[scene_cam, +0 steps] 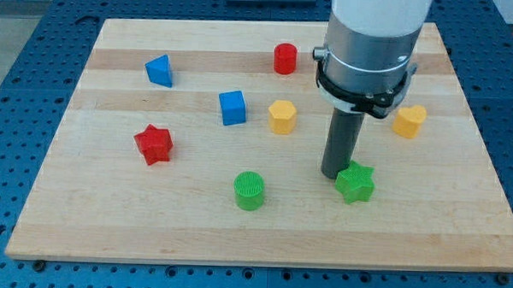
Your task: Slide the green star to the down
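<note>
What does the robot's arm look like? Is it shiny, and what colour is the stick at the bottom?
The arm is a fat, round tube, white at the top and pale grey lower down, smooth rather than shiny. A black ring with a thin black cable clamps around its bottom edge. Below that hangs a straight dark grey rod, and its lower end is my tip.

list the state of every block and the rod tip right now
green star: flat, touching my tip
my tip: on board, at star's upper left
green cylinder: upright, alone
red star: flat, alone
blue cube: flat, alone
red cylinder: upright
</note>
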Robot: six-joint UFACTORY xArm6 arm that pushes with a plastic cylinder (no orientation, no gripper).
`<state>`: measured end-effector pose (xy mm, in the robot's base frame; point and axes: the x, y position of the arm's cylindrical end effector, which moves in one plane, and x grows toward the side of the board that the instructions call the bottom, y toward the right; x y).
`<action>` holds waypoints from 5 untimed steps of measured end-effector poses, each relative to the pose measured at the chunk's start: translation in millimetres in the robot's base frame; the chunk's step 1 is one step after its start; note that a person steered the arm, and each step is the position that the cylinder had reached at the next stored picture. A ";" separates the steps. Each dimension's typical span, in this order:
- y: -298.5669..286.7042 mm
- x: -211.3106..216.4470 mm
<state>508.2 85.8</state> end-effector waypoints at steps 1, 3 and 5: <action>29.1 2.0; 54.7 34.0; 29.3 34.0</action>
